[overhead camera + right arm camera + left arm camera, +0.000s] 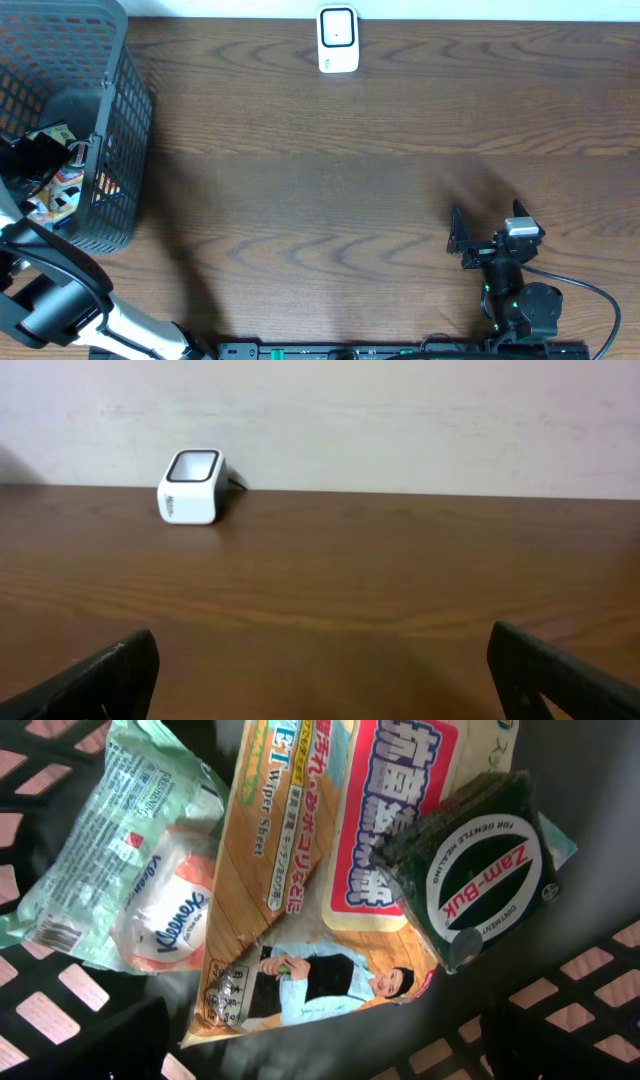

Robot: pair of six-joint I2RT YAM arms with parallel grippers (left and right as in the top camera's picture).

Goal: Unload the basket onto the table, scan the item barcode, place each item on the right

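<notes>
The left pincer hangs released inside the black mesh basket, its jaws spread wide and gripping nothing, directly above the goods. Under it lies a floor wiper-sheet packet printed "Wiper Sheet" beside pink and blue Japanese lettering, with a picture of a person in light blue at its near end. Left of it sits a pink-and-white Kleenex tissue pack, the brand name in blue on a white oval. To the right, a dark green Zam-Buk box overlaps the packet's corner; its white ring carries smaller words too fine to read surely. The basket stands at the table's far left edge.

The right pincer hovers released and empty over the near right of the table. The white barcode scanner stands at the far edge, middle, with bare wood between it and both arms.
</notes>
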